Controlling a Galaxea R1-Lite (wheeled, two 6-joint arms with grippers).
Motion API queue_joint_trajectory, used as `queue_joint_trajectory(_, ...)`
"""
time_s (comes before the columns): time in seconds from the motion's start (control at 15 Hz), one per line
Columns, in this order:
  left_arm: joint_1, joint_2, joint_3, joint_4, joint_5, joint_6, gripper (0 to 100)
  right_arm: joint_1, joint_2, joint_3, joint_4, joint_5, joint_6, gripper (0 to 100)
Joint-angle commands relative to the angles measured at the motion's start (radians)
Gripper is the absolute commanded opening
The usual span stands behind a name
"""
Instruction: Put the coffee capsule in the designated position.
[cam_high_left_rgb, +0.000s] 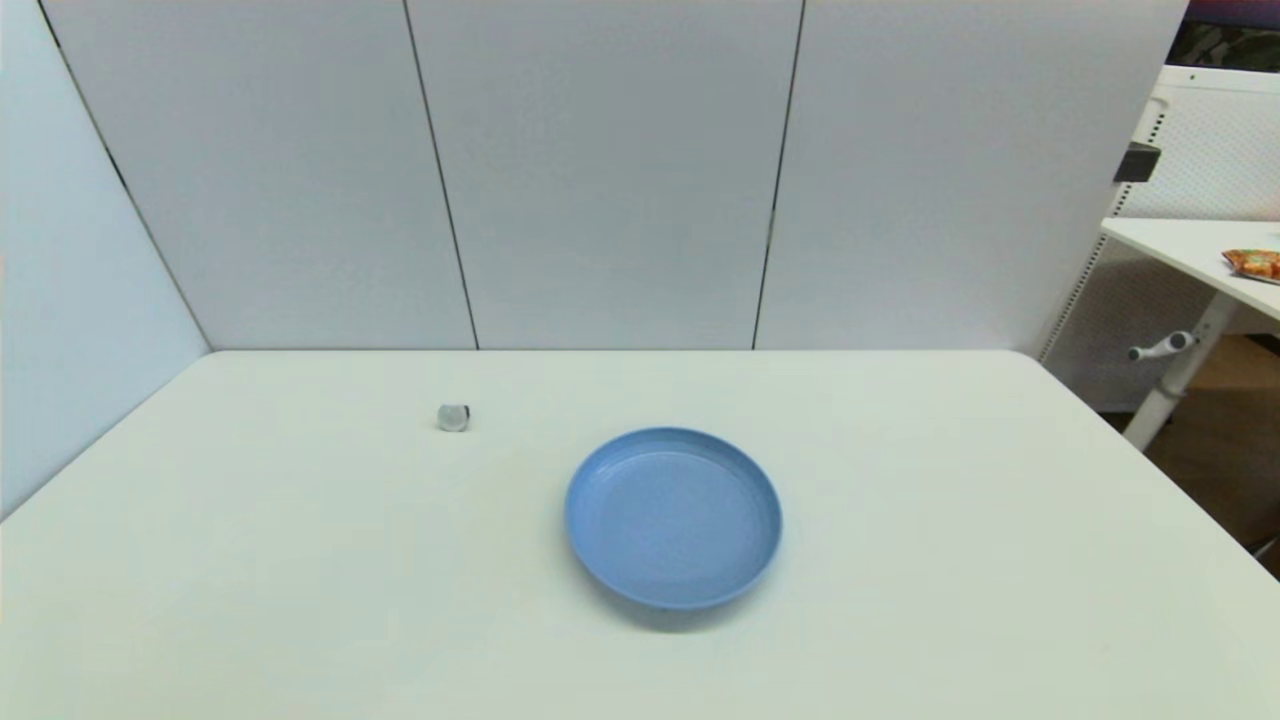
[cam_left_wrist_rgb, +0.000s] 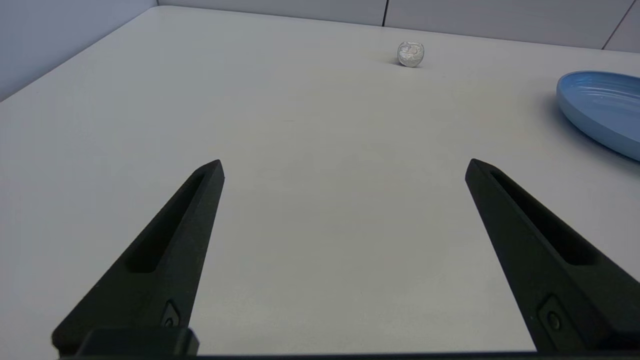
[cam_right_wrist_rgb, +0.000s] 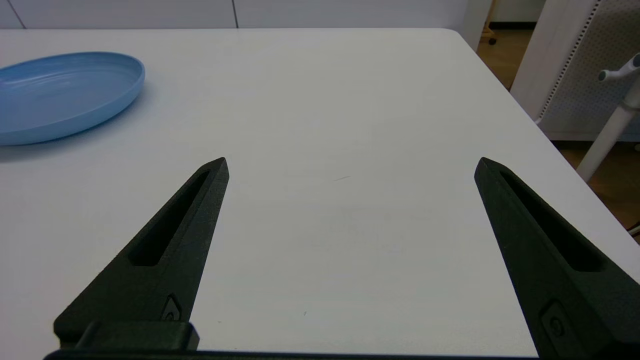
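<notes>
Head view: you've got the coffee capsule (cam_high_left_rgb: 453, 418) lying on its side on the white worktop (cam_high_left_rgb: 300, 600), left of centre and toward the back. Blue plate (cam_high_left_rgb: 673, 517) sits mid-worktop, right of the capsule and nearer the robot, well apart from it, nothing in it. No arm shows in this view, and nothing lies between capsule and plate. White wall panels (cam_high_left_rgb: 600, 170) close off the back and left side. Off the right edge you can see a second white table (cam_high_left_rgb: 1190, 250) with an orange packet (cam_high_left_rgb: 1255, 263) on it, plus a crank handle (cam_high_left_rgb: 1160, 349) on its leg.

Left wrist view: left hand (cam_left_wrist_rgb: 344, 167) hovers low over bare worktop, fingers (cam_left_wrist_rgb: 170, 250) spread wide, gripping nothing. Capsule (cam_left_wrist_rgb: 410, 54) is well ahead of the fingertips with its foil face toward the camera; your line to it is unobstructed. Plate rim (cam_left_wrist_rgb: 595, 110) shows off to one side.

Right wrist view: right hand (cam_right_wrist_rgb: 351, 165) is also spread wide and empty over bare worktop near the right edge. Plate (cam_right_wrist_rgb: 65, 95) is ahead and off to the side, apart from the fingers. Capsule isn't visible here.
</notes>
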Motion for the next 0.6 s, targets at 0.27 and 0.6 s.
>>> queue_joint_trajectory(0.27,-0.001,0.0,0.0,0.0,0.0,-0.001,100,0.0,0.001,0.006,-0.001,-0.001,0.0,100)
queue_joint_trajectory(0.6,-0.001,0.0,0.0,0.0,0.0,0.0,100,0.0,0.001,0.006,0.0,0.001,0.0,100)
